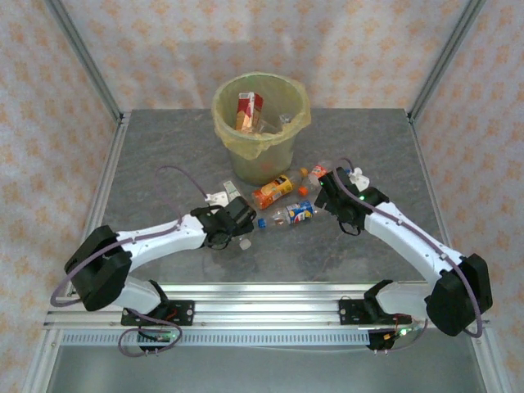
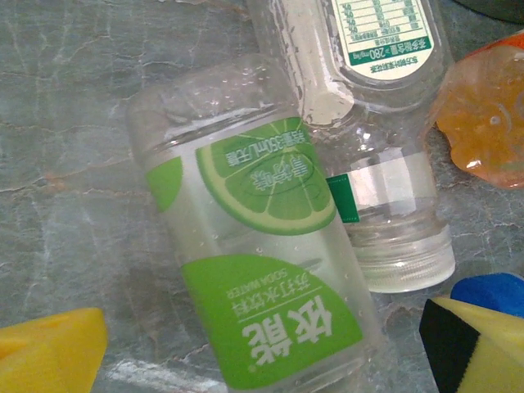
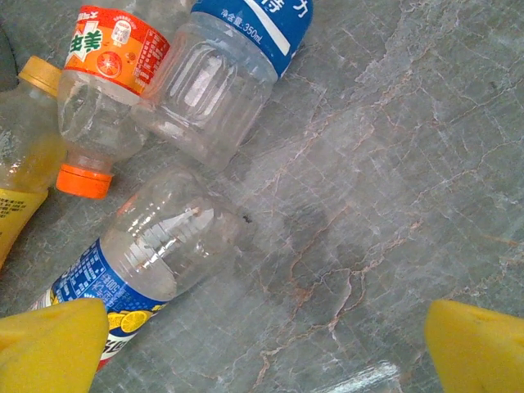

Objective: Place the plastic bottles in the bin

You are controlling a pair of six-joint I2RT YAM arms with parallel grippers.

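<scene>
Left fingers [image 2: 49,352] stand wide apart with nothing between the pads but air. The right fingers [image 3: 49,348] are just as wide and just as empty. Both arms reach into a loose cluster of plastic bottles lying on the grey tabletop [image 1: 164,147], just to the near side of the bin [image 1: 270,160]. The bin stands at the far middle and holds at least a red-and-white carton [image 1: 250,110].

The left arm has the better line. A lime-label soda water bottle [image 2: 262,246] lies on its side straight ahead of its fingers, with its nearer end reaching down between the two yellow pads. Its long axis runs roughly along the reach, tilted a little, so the fingers straddle its width rather than its length. As I read it, a short push forward and down would let them close across the barrel. A clear bottle with a white-and-green label [image 2: 385,164] lies touching its side and could get pinched or nudged along with it. An orange bottle [image 2: 483,115] lies just beyond that one.

The right fingers frame mostly bare tabletop. The closest thing to them is a bottle with a blue-and-yellow label [image 3: 147,262], which lies aslant beside one pad and not between the two. An orange-capped bottle [image 3: 98,106] and a blue-label bottle [image 3: 221,74] lie farther ahead. That arm would need to shift sideways before any grasp.
</scene>
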